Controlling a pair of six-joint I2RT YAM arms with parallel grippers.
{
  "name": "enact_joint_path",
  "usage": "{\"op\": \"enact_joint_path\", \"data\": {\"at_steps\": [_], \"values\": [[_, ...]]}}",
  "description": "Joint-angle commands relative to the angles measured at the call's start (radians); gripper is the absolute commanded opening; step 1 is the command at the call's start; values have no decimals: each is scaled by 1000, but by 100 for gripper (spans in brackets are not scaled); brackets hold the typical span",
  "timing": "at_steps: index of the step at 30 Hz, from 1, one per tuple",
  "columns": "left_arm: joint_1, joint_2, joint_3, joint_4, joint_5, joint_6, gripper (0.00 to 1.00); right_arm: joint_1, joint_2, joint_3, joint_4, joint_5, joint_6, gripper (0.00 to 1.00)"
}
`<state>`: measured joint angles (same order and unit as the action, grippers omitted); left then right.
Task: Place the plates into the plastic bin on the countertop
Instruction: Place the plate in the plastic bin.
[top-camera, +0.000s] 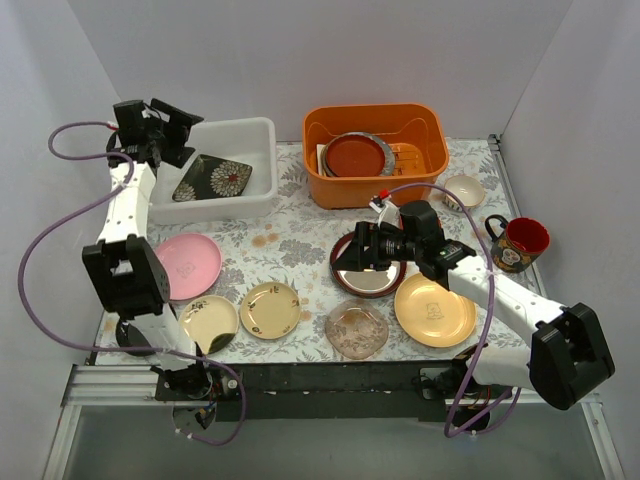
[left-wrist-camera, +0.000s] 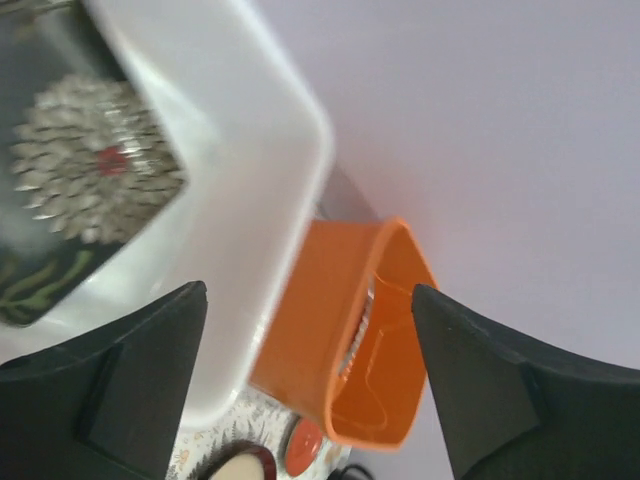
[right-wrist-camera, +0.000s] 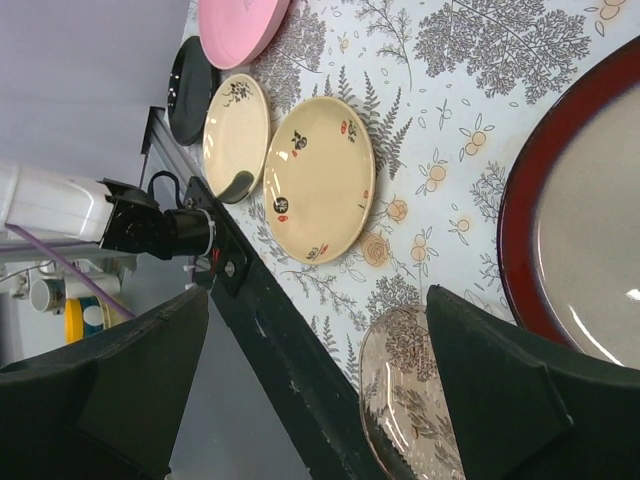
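Up at eleven o'clock on the countertop (top-camera: 290, 235), my left gripper (top-camera: 178, 135) hangs over the far left corner of the plastic bin (top-camera: 215, 205), jaws apart and holding nothing. The black square floral plate (top-camera: 212, 178) lies tilted inside the bin, one edge against the wall. I judge that plate delivered.

My right gripper (top-camera: 358, 250) hovers at the table's centre, over the left edge of the dark-rimmed glossy plate (top-camera: 370, 283). Its jaws are spread and empty, so I read this as lining up on the rim.

The other plates wait on the near side:
- a pink plate (top-camera: 190, 262) at nine o'clock
- two cream plates (top-camera: 270, 309) and a scalloped glass plate (top-camera: 356, 330) toward six
- a gold plate (top-camera: 435, 310) at four

The fern-printed surface lies flat, so a low rim offers little to pinch. The orange tub (top-camera: 375, 185) sits at twelve, and plain pale walls close three sides.
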<state>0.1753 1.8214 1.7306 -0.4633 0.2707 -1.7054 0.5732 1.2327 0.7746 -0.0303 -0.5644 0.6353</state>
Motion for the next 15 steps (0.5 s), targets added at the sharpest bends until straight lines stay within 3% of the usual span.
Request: {"op": "enact_joint_path", "data": {"at_steps": [1, 6, 11, 15], "values": [[-8, -220, -118, 303, 198, 116, 88, -6, -38, 52, -26, 20, -28, 98], [-11, -319, -250, 438, 307, 78, 90, -6, -68, 57, -65, 49, -40, 98], [-13, -324, -331, 457, 430, -8, 89, -10, -94, 57, -106, 77, -54, 98], [-19, -343, -410, 528, 499, 9, 90, -16, -124, 52, -141, 101, -62, 98]]}}
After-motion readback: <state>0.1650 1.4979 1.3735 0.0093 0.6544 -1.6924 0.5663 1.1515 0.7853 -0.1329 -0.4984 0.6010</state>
